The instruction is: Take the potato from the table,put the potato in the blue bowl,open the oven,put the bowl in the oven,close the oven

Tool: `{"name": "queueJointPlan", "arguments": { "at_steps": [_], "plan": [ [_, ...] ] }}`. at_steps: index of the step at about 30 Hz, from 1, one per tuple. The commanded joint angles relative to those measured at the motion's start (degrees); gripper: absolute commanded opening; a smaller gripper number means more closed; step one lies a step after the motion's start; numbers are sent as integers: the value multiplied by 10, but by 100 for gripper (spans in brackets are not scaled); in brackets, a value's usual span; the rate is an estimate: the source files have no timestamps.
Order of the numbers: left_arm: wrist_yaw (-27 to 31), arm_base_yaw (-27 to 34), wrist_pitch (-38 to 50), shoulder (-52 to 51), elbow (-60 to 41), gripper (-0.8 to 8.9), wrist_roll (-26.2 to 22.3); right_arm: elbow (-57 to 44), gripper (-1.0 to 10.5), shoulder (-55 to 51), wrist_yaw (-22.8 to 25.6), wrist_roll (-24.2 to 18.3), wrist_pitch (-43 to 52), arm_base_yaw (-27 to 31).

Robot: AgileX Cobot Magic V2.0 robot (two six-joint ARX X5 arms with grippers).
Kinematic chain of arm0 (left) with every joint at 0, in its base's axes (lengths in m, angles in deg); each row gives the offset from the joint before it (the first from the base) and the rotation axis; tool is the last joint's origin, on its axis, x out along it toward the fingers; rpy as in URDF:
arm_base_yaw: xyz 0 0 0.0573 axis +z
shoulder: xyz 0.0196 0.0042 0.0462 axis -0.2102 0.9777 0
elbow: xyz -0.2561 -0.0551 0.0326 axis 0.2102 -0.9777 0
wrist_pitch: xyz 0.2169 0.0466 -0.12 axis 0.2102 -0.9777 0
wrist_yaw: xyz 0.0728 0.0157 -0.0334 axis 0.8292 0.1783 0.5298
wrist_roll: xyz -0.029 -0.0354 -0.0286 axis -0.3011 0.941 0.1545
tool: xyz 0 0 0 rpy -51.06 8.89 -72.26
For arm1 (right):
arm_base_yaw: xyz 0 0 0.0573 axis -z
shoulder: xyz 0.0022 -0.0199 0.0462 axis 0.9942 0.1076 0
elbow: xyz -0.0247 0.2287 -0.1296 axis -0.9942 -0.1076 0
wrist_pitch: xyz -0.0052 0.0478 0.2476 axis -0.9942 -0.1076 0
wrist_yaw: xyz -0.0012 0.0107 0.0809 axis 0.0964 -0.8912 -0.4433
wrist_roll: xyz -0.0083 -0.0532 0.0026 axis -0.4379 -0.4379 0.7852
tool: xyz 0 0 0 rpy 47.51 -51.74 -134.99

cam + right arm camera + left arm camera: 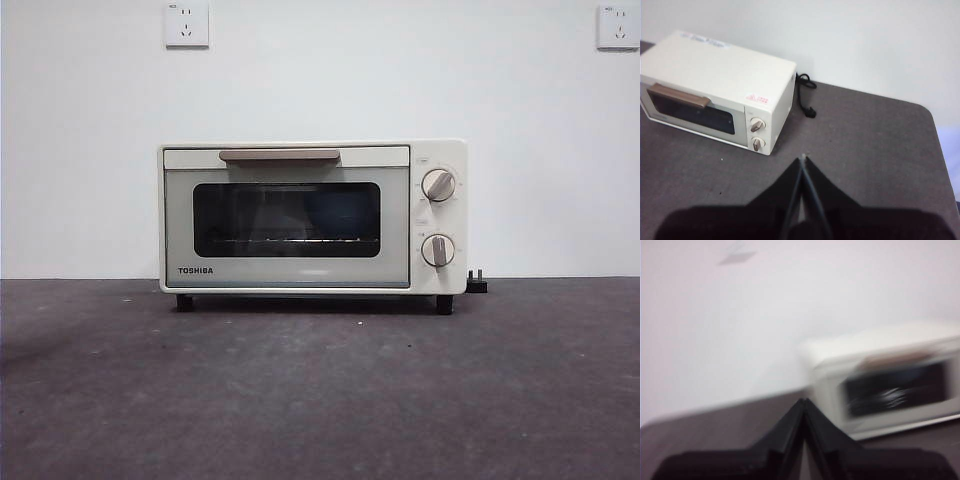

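Observation:
The cream-white oven [312, 215] stands at the back of the dark grey table [320, 400], with its door closed and its beige handle [279, 155] up. Behind the glass a dim blue shape [340, 212] shows above the rack; I cannot tell whether it is the blue bowl. The potato is out of view. Neither gripper appears in the front view. My left gripper [803, 402] is shut with nothing in it, well away from the oven [890, 385] in a blurred picture. My right gripper [803, 160] is shut and empty, high above the table, off the knob side of the oven [715, 85].
A black power cord [807, 97] lies behind the oven on its knob side, and its plug [477, 283] shows beside the oven's foot. Two wall sockets [187, 23] [617, 25] sit high on the white wall. The table's rounded corner [930, 117] lies beyond the cord.

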Motion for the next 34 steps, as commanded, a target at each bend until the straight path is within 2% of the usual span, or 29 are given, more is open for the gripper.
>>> {"name": "queueJointPlan", "arguments": {
  "at_steps": [1, 4, 9, 15, 23, 34],
  "plan": [
    [73, 2, 5, -41, -69, -4, 10, -2, 0, 18, 0, 4, -11, 0],
    [85, 2, 4, -72, -117, -4, 9, -2, 0, 42, 0, 4, -11, 0],
    [71, 19, -90, -108, -126, -4, 18, -2, 0, 89, 0, 4, -11, 0],
    [5, 51, -152, -107, -126, -4, 31, -2, 0, 150, 0, 4, -11, 0],
    [-5, 60, -145, -107, -126, -4, 48, -2, 0, 221, 0, 4, -11, 0],
    [-5, 60, -146, -98, -126, -4, 48, -2, 0, 275, 0, 4, -11, 0]
  ]
}}
